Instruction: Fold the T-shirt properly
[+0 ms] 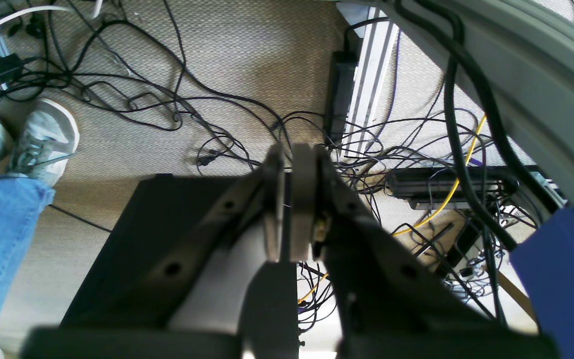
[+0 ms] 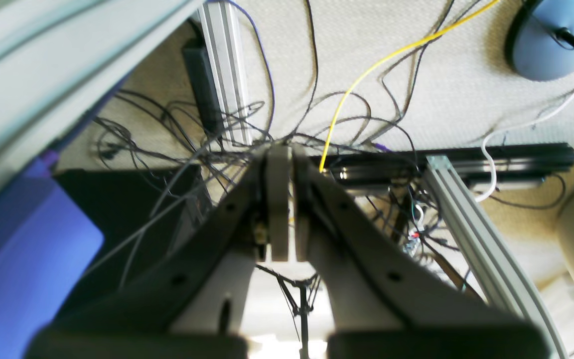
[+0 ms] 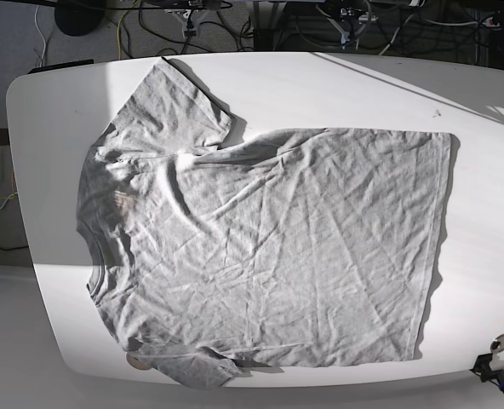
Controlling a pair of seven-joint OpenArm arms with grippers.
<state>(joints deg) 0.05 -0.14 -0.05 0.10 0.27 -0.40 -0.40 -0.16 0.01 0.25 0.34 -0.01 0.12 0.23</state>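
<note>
**Here: shirt flat, tools clenched**

We see the wrinkled heather-grey T-shirt [image 3: 260, 247] spread flat across the white, round-cornered table [image 3: 490, 213], collar toward its left edge. The left tool [image 1: 292, 199] and right tool [image 2: 283, 199] are clenched empty above cable-strewn carpet.

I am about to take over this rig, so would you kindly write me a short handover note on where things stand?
Left gripper: shut, empty, off the table over the cabled floor.
Right gripper: shut, empty, likewise over the floor.
T-shirt: spread flat and wrinkled on the white table, collar towards the base view's left, hem right, one sleeve up top, the other at the bottom edge.
Done: nothing folded yet.
Left: all folds, sleeves in first.
</note>
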